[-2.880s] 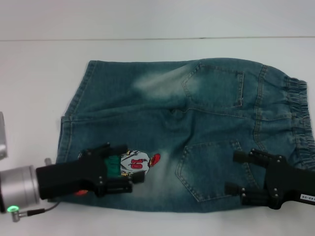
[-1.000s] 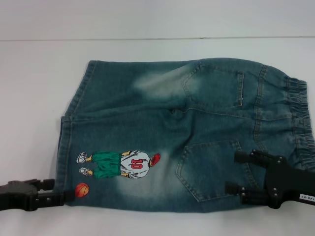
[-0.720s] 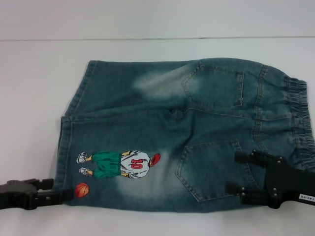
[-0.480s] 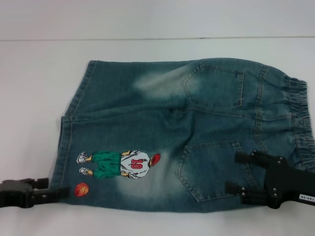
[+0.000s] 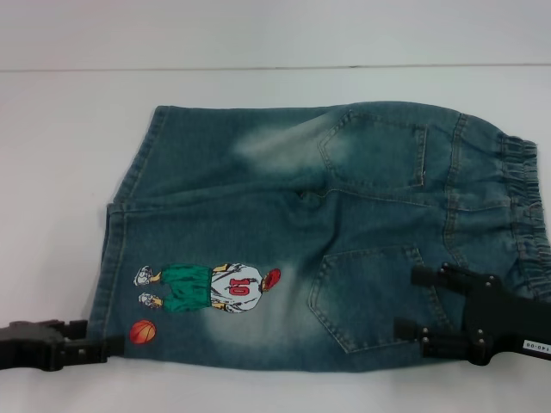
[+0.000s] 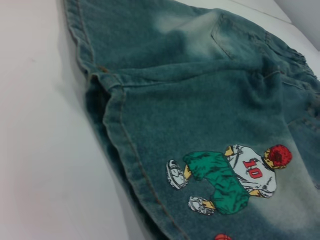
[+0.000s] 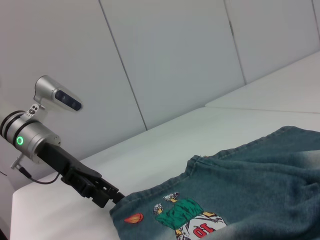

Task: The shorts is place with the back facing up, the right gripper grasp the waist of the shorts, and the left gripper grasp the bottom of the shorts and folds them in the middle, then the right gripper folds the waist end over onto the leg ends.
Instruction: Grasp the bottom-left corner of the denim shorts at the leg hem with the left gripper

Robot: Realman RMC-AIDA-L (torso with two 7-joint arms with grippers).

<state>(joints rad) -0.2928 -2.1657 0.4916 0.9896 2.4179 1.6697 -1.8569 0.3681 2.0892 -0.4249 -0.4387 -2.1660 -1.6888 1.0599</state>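
Observation:
The denim shorts [image 5: 327, 232] lie flat with the back pockets up, elastic waist to the right and leg hems to the left. A basketball-player print [image 5: 211, 288] marks the near leg, and it also shows in the left wrist view on the shorts [image 6: 200, 115]. My left gripper [image 5: 108, 346] sits low at the near left hem corner, touching the edge of the cloth. From the right wrist view the left gripper [image 7: 114, 198] meets that same corner of the shorts [image 7: 260, 175]. My right gripper [image 5: 409, 303] is open over the near back pocket, close to the waist.
A white table [image 5: 258, 95] spreads all around the shorts. A pale panelled wall [image 7: 175, 60] stands behind the table's far side. The near hem [image 6: 125, 150] lies in a slightly raised fold.
The left gripper, earlier hovering over the print, has dropped back to the near hem corner and just shifted slightly nearer. Right gripper and shorts have not moved.

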